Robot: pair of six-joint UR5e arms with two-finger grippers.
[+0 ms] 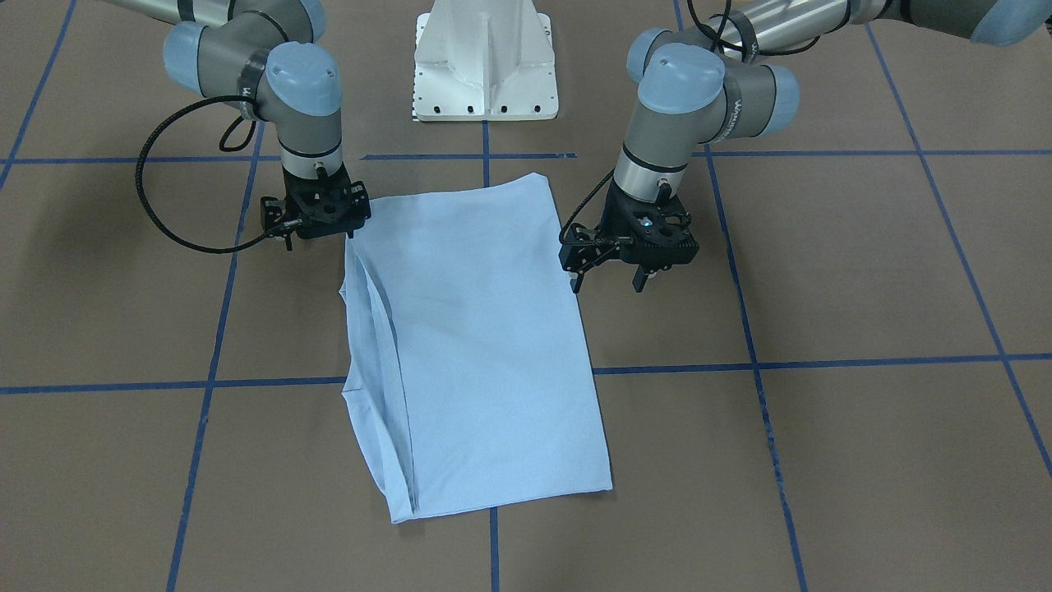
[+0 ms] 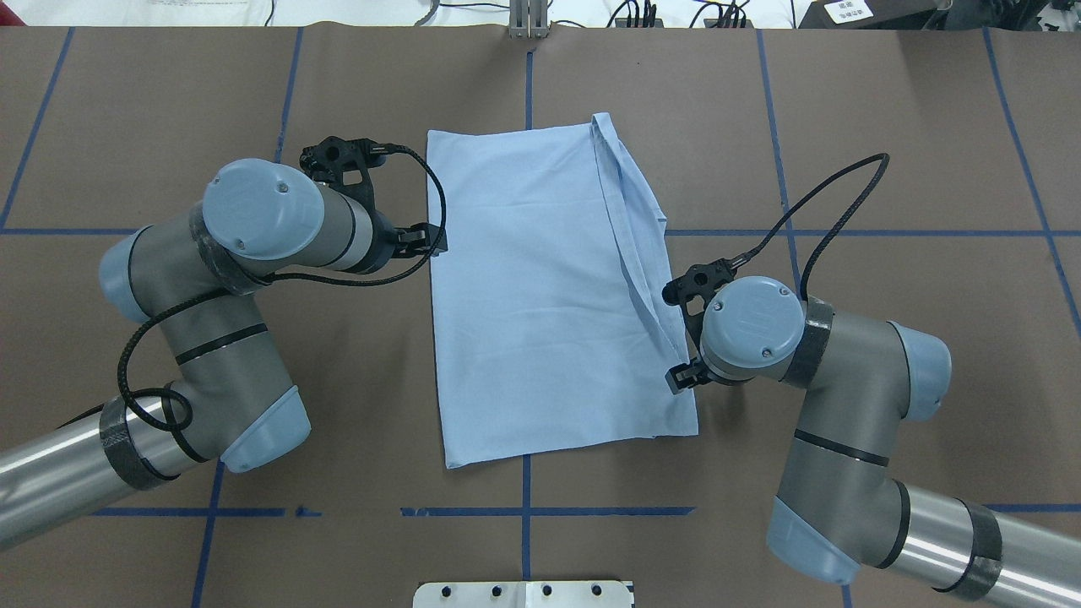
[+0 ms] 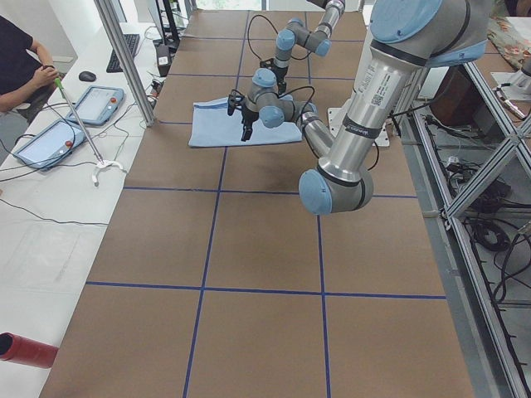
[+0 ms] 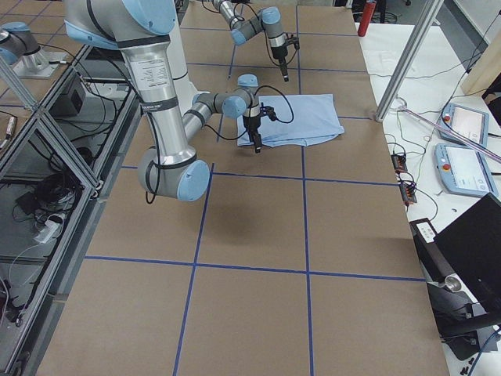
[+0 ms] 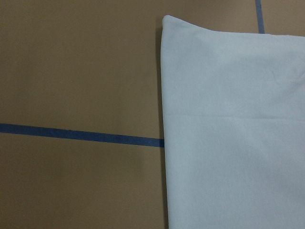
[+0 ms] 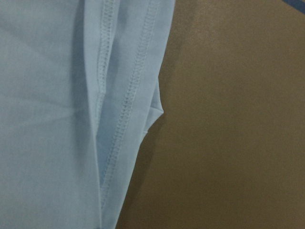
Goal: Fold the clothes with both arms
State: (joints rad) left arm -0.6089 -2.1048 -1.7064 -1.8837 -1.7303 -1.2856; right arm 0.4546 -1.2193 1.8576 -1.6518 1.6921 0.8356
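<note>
From overhead, the T-shirt [image 2: 540,287] ran 12-to-6 on the counter [image 2: 887,127], the left arm [image 2: 211,338] poising wide, empty jaws at its 9 o'clock edge and the right arm [image 2: 836,397] at 3 (jaws open).

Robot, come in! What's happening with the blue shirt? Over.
Left gripper and right gripper low at T-shirt's opposite long edges, both open. T-shirt folded into a rectangle, flat on table. Nothing in the way.
</note>
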